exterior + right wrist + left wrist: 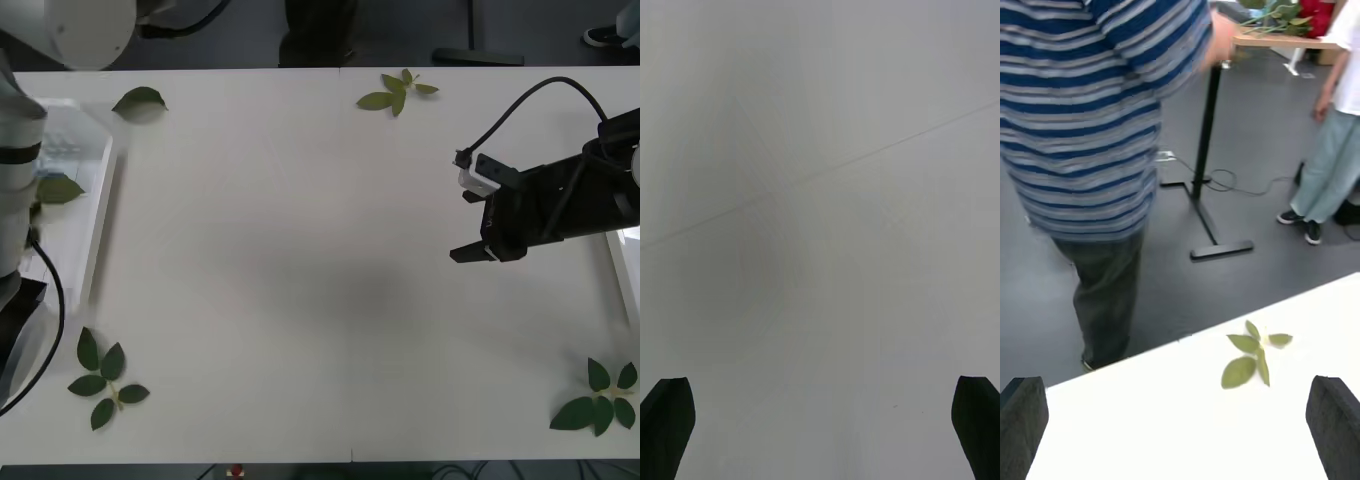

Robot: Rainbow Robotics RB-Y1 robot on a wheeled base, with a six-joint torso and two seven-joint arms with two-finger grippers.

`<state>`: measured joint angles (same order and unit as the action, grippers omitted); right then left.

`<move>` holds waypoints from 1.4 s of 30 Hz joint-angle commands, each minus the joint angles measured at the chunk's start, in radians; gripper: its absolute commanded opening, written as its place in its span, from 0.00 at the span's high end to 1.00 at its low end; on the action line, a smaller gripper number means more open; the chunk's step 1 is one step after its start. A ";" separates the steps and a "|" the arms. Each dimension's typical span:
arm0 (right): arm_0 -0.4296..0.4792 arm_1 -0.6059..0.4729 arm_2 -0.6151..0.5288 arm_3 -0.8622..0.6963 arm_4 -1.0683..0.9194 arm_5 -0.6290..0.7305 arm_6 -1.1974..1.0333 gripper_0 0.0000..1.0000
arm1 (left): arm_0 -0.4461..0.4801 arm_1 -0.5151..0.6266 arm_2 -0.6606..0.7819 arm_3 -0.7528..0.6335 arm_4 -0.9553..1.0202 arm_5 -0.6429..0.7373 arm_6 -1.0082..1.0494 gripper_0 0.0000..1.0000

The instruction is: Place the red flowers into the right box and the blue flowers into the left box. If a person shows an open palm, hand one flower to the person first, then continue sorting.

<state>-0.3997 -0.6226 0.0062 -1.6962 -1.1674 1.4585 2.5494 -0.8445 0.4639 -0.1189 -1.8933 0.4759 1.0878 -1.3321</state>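
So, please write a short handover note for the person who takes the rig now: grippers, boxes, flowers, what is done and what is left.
Right gripper: open, holding nothing, over bare table beside the right box.
Left gripper: open, holding nothing, its camera facing the table's far edge and a leaf sprig; the left arm is at the left box.
Flowers: no red or blue flower lies on the table; loose green leaf sprigs lie near its corners.
Done or left: the insides of both boxes are mostly hidden, so check them before calling the sorting finished.
Person: someone stands beyond the table; no open palm is offered.
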 commanded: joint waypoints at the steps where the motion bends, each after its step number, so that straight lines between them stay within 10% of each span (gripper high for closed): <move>1: -0.013 0.000 -0.014 -0.017 -0.005 -0.001 0.012 0.00 | 0.107 0.104 0.044 -0.119 0.142 -0.005 -0.131 0.00; 11: -0.013 0.000 -0.014 -0.017 -0.005 -0.001 0.012 0.00 | 0.229 0.147 0.352 -0.096 0.658 0.204 -0.661 0.00; 21: -0.013 0.000 -0.014 -0.017 -0.005 -0.001 0.012 0.00 | 0.205 0.127 0.545 0.327 1.015 0.480 -1.320 0.00; 42: -0.013 0.000 -0.014 -0.017 -0.005 -0.001 0.012 0.00 | 0.136 0.141 0.608 0.476 1.096 0.753 -1.373 0.00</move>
<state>-0.3997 -0.6226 0.0062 -1.6961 -1.1674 1.4585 2.5494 -0.6812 0.5893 0.4960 -1.3989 1.5564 1.8354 -2.6770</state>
